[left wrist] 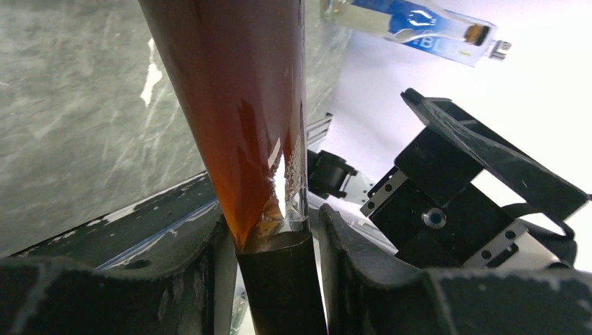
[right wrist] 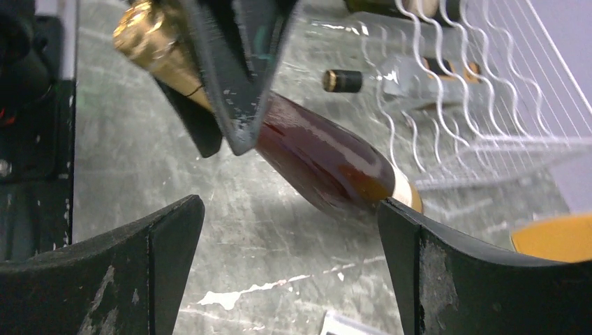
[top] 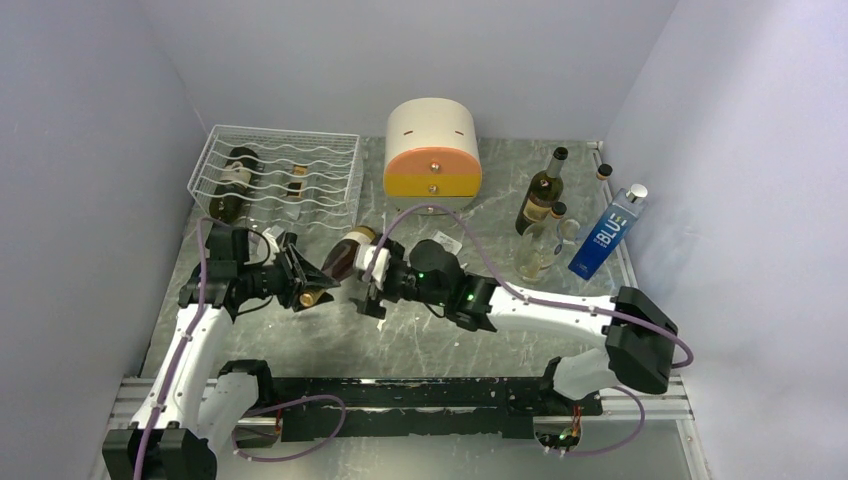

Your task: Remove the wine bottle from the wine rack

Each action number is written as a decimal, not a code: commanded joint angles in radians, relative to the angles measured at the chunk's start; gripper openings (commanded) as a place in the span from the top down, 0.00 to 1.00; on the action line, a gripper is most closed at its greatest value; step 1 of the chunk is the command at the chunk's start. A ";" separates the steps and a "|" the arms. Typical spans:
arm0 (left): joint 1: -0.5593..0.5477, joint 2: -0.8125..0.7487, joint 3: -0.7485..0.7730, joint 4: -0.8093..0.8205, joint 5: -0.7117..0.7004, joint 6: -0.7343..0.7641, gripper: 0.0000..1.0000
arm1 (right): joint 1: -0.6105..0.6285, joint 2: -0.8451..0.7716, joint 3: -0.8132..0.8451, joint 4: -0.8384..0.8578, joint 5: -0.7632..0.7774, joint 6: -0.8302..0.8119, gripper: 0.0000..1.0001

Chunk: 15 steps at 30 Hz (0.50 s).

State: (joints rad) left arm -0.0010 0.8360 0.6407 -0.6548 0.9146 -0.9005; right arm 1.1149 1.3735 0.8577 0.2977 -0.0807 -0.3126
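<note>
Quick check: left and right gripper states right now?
Left gripper: closed on the neck of the wine bottle.
Right gripper: open, holding nothing; the bottle lies just beyond its fingers.

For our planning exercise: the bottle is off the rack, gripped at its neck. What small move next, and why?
Probably ease the open right pincer forward around the wine bottle: the left pincer holds it only by the neck, tilted, clear of the wine rack.
</note>
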 commanded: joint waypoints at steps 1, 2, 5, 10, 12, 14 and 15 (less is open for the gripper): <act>-0.010 -0.061 0.098 0.146 0.113 0.195 0.93 | 0.005 0.071 0.015 0.048 -0.230 -0.282 0.00; -0.010 -0.061 0.100 0.136 0.109 0.208 0.93 | 0.005 0.087 0.023 0.052 -0.253 -0.312 0.00; -0.011 -0.056 0.115 0.078 0.085 0.255 0.93 | 0.005 0.148 0.078 0.023 -0.322 -0.378 0.00; -0.013 -0.053 0.117 0.051 0.085 0.293 0.93 | 0.007 0.256 0.176 0.031 -0.388 -0.373 0.00; -0.013 -0.049 0.122 0.036 0.083 0.309 0.93 | 0.011 0.286 0.196 0.046 -0.394 -0.376 0.00; -0.013 -0.047 0.127 0.026 0.085 0.325 0.93 | 0.015 0.317 0.233 0.015 -0.425 -0.412 0.00; -0.013 -0.047 0.129 0.024 0.085 0.331 0.91 | 0.017 0.333 0.247 0.005 -0.427 -0.420 0.00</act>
State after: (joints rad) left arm -0.0040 0.8337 0.6624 -0.7723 0.8593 -0.6762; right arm 1.1206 1.6638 1.0386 0.3084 -0.4362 -0.6662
